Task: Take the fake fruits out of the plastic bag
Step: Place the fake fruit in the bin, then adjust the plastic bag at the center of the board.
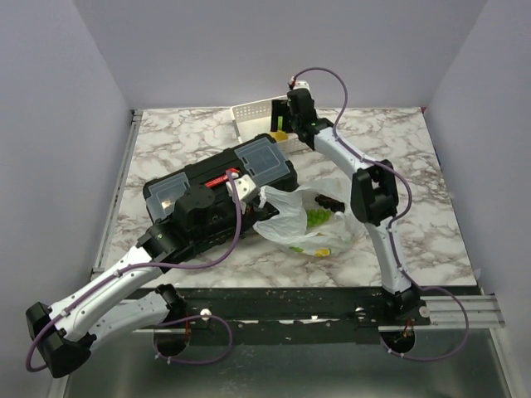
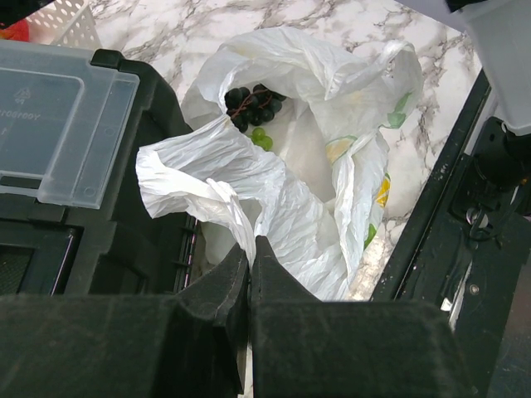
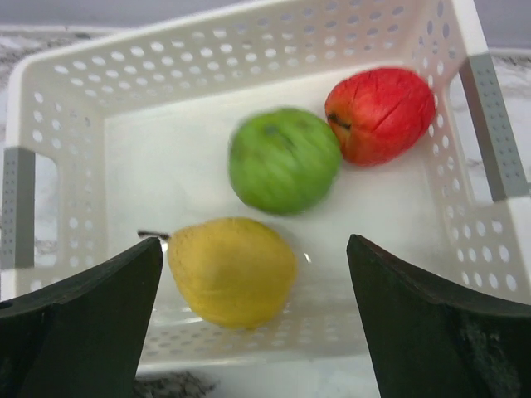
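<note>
The left gripper [image 2: 250, 264] is pinching the edge of the open plastic bag [image 2: 274, 191] at lower centre.
The right gripper [image 3: 253, 249] is hovering, fingers wide (nothing held), over the yellow pear [image 3: 232, 269] in the white basket [image 3: 249, 50].

— The left arm [image 1: 108, 290]?
— Low, angled in from the near-left corner. The left gripper [image 2: 250, 249] is clamped tight, pinching a fold of the plastic bag [image 2: 249, 191].
— And the right arm [image 1: 373, 199]?
— Stretched toward the far side, elbow bent midway. The right gripper [image 3: 255, 242] is tilted well forward, jaws wide apart.
</note>
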